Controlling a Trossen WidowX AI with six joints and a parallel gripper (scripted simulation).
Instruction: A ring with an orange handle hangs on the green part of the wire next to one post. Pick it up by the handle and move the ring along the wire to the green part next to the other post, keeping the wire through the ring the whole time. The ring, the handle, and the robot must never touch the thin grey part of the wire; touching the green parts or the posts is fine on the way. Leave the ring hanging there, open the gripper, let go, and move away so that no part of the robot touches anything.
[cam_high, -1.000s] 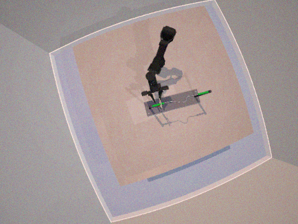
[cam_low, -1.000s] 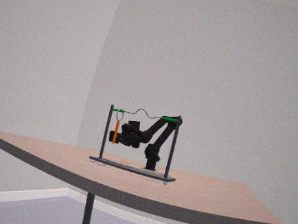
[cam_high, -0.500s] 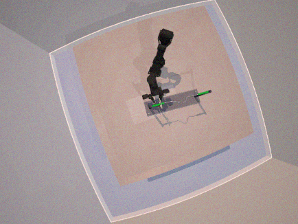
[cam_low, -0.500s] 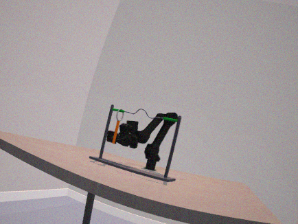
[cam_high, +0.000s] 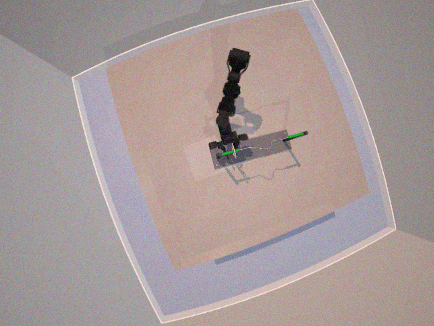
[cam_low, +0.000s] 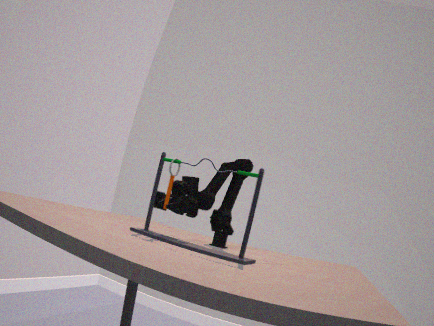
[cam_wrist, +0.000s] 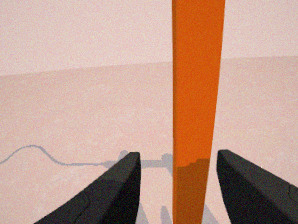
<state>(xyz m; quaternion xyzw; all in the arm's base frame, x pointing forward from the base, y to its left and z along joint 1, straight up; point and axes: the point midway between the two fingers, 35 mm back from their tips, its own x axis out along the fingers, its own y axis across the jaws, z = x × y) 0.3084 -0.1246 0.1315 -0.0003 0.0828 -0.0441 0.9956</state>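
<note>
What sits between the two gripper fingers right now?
In the wrist view, the orange handle hangs between the fingers, with gaps showing on both sides; the gripper is open, not yet closed on it.

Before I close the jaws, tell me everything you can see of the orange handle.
The orange handle is a flat, plain strip, matte like plastic, narrowing toward its lower end. It hangs almost upright, slightly tilted, below the pale ring, which sits on the green part of the wire beside the left-hand post in the exterior view. In the wrist view its lower end sits between the open jaws of the gripper, with gaps both sides, nearer the right one. Nothing but the ring appears to touch it.
</note>
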